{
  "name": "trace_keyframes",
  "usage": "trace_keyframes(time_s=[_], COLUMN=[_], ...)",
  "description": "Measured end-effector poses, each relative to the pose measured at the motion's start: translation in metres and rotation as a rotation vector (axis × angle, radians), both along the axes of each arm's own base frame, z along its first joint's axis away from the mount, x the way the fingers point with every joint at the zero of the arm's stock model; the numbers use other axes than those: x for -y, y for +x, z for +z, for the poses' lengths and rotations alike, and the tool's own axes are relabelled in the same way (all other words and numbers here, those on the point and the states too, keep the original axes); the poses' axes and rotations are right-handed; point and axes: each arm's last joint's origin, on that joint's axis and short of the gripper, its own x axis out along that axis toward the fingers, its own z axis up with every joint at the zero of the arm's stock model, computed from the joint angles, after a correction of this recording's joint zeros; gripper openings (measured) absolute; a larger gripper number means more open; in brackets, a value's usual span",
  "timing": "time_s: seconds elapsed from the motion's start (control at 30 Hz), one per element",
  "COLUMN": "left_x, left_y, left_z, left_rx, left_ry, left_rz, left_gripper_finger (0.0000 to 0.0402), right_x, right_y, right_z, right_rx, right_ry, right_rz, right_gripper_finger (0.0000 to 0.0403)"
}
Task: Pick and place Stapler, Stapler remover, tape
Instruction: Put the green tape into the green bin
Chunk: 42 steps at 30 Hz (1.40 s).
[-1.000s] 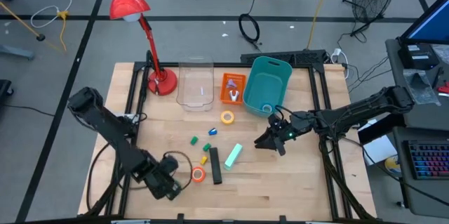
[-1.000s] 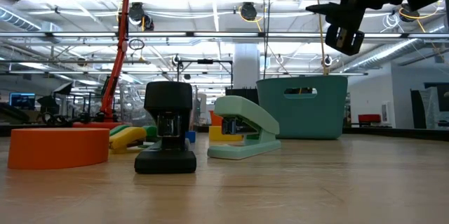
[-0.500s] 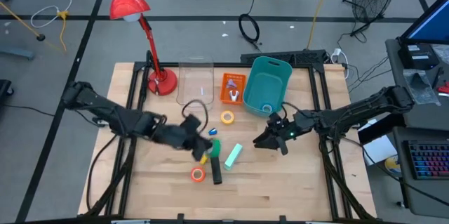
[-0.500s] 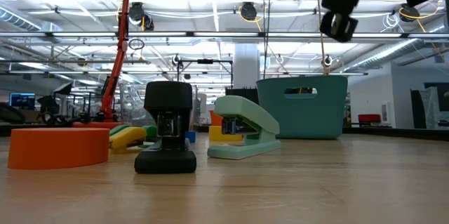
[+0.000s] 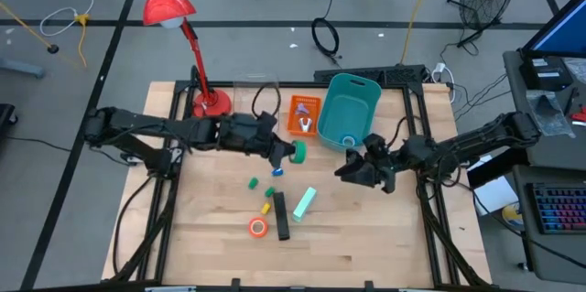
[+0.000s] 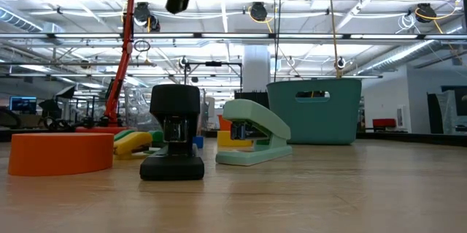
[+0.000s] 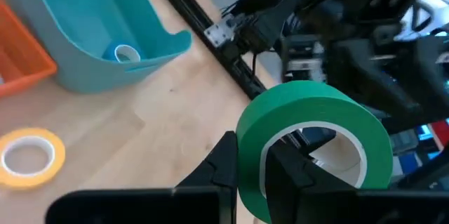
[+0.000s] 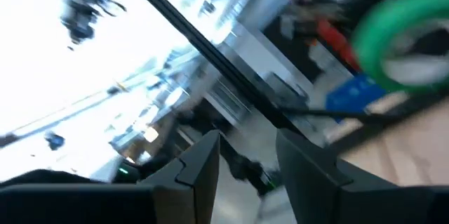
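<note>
Above the table's middle, the left gripper (image 7: 247,164) pinches the green tape (image 7: 313,143) by its wall — a thin hold that could slip short of the teal bin (image 5: 349,109).

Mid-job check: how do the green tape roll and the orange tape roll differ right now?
The green tape roll is held in the left claw, up off the table near the teal bin; the orange tape roll lies flat on the table by the black stapler. Green stands on edge; orange rests flat. Both are small rings with pale centres.

Bin (image 5: 352,109) right of tray (image 5: 303,114) — staplers (image 5: 293,208) in front.
</note>
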Motion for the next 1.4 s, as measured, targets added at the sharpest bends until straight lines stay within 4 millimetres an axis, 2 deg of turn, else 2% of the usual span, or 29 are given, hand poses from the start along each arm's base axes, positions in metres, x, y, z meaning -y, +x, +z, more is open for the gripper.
trace_keyframes(time_s=[0.3,0.43,0.53,0.83,1.07,1.23,1.4], left_x=[-0.029,-0.042,-0.05,-0.058,-0.074,-0.083,-0.082], left_y=[0.0,0.003,0.007,0.039,0.037,0.035,0.033], left_z=[0.019,0.028,0.027,0.036,0.034,0.031,0.021], left_rx=[0.013,-0.015,-0.028,0.261,0.247,0.225,0.129], left_ry=[0.158,0.215,0.177,-0.006,-0.047,-0.042,0.001], left_rz=[0.01,-0.016,-0.102,-0.439,-0.438,-0.385,-0.358], left_gripper_finger=[0.0037,0.0037,0.0037,0.0037,0.0037,0.0037,0.0037], right_x=[0.011,0.017,0.022,0.024,0.015,0.013,0.013], right_y=[0.005,0.004,0.003,0.014,0.028,0.04,0.048], right_z=[-0.01,-0.005,0.002,0.035,0.048,0.04,0.031], right_rx=[-0.122,-0.061,0.018,0.099,0.063,0.007,-0.032], right_ry=[0.061,0.047,0.033,-0.055,-0.117,-0.098,-0.083], right_rz=[-0.334,-0.415,-0.395,-0.274,-0.288,-0.288,-0.324], right_gripper_finger=[0.0134,0.0134,0.0134,0.0134,0.0134,0.0134,0.0138])
